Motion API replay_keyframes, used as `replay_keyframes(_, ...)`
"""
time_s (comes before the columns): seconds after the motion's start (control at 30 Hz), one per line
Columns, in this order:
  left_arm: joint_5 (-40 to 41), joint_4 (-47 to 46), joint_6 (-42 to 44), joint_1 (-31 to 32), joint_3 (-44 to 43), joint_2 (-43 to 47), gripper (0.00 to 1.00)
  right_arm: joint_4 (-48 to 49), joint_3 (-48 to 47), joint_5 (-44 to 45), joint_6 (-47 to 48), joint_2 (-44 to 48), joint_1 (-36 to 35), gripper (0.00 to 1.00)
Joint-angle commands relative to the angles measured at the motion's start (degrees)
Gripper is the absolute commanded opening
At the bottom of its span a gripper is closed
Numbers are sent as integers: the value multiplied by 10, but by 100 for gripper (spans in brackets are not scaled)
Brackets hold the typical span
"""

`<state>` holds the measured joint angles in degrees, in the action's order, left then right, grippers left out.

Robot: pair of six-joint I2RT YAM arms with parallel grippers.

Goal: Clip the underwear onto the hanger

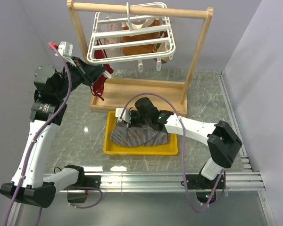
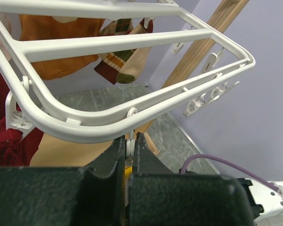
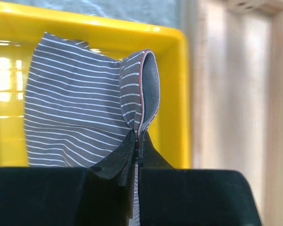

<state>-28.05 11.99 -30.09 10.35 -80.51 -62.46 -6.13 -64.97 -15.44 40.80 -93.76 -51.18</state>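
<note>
The grey striped underwear (image 1: pixel 140 135) lies in the yellow tray (image 1: pixel 141 152). My right gripper (image 1: pixel 129 122) is shut on a folded edge of it; the right wrist view shows the cloth (image 3: pixel 75 108) pinched between the fingertips (image 3: pixel 138 139) just above the tray (image 3: pixel 172 75). The white grid hanger (image 1: pixel 132 35) hangs from the wooden stand. My left gripper (image 1: pixel 98 75) is at the hanger's lower left corner. In the left wrist view it (image 2: pixel 128 146) is shut on a small white clip (image 2: pixel 128 147) dangling under the hanger's rim (image 2: pixel 85 127).
The wooden frame stand (image 1: pixel 198 61) straddles the back of the table behind the tray. Dark red underwear (image 1: pixel 100 85) and orange-brown garments (image 1: pixel 139 44) hang from the hanger. More free clips (image 2: pixel 205 96) dangle along its rim. Walls close off the left, back and right.
</note>
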Motion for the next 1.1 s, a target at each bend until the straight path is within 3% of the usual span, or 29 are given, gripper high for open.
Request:
replay_keyframes(0.0, -27, 28, 22, -2, 5, 8, 0, 53, -16, 33, 31, 63, -7, 0)
replay_keyframes(0.37, -40, 70, 54, -2, 4, 9, 0, -14, -159, 80, 30, 70, -20, 0)
replay_keyframes(1.07, -36, 116, 100, -1, -11, -8, 0, -71, -308, 122, 6, 30, -20, 0)
